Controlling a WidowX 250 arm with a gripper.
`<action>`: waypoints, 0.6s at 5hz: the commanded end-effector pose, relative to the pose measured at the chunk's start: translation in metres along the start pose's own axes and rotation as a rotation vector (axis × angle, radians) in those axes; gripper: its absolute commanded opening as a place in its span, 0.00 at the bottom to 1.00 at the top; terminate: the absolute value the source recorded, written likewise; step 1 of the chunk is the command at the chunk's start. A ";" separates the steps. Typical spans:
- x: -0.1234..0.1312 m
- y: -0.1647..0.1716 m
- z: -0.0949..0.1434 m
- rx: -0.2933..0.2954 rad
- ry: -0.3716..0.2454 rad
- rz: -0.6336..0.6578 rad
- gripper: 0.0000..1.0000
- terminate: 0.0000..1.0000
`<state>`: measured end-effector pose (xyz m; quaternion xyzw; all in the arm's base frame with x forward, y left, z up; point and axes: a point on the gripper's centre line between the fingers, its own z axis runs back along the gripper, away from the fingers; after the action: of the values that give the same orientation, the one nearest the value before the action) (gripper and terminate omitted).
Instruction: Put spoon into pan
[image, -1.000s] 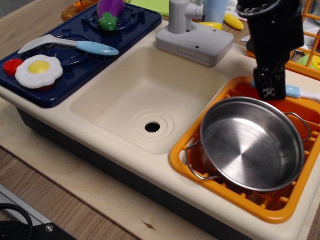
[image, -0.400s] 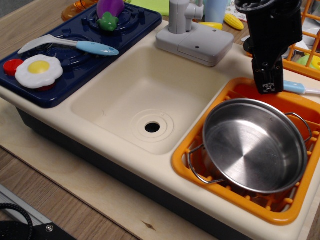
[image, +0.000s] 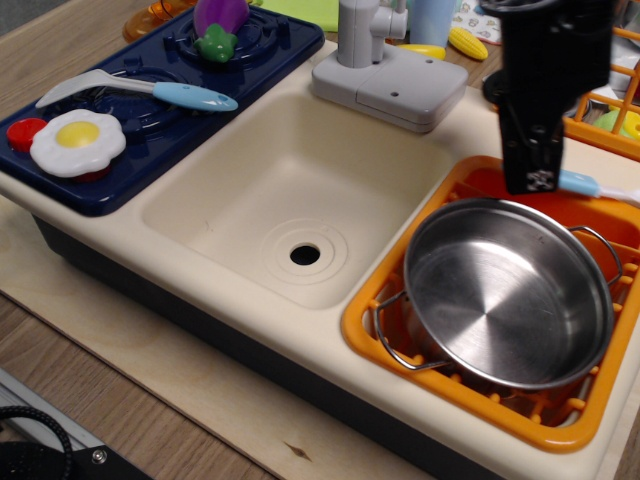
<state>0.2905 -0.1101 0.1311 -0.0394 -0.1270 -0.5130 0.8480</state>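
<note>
The pan (image: 500, 300) is a wide shiny steel pan with two wire loop handles, resting tilted in the orange dish rack (image: 372, 300) at the right. My black gripper (image: 530, 183) hangs just above the pan's far rim. It is shut on the spoon (image: 582, 183), whose light-blue handle sticks out to the right from between the fingers, with its white end (image: 622, 193) near the frame edge. The spoon is held level, just behind the pan's far rim. The gripped end of the spoon is hidden by the fingers.
A cream sink basin (image: 290, 200) with a drain lies in the middle, with a grey faucet (image: 385, 70) behind it. The dark-blue stove (image: 150, 120) at left holds a blue-handled spoon with a grey bowl (image: 140, 90), a fried egg (image: 77, 140) and an eggplant (image: 220, 20).
My gripper rose a little with the spoon, then came back down close to the pan's far rim. The pan shifted slightly in the rack.
</note>
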 end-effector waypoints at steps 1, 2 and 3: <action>0.008 -0.007 0.038 0.083 -0.005 -0.004 0.00 0.00; 0.003 -0.016 0.046 0.115 0.017 -0.004 0.00 0.00; -0.010 -0.028 0.054 0.140 0.041 0.000 0.00 0.00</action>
<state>0.2374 -0.0980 0.1655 0.0322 -0.1232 -0.5099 0.8507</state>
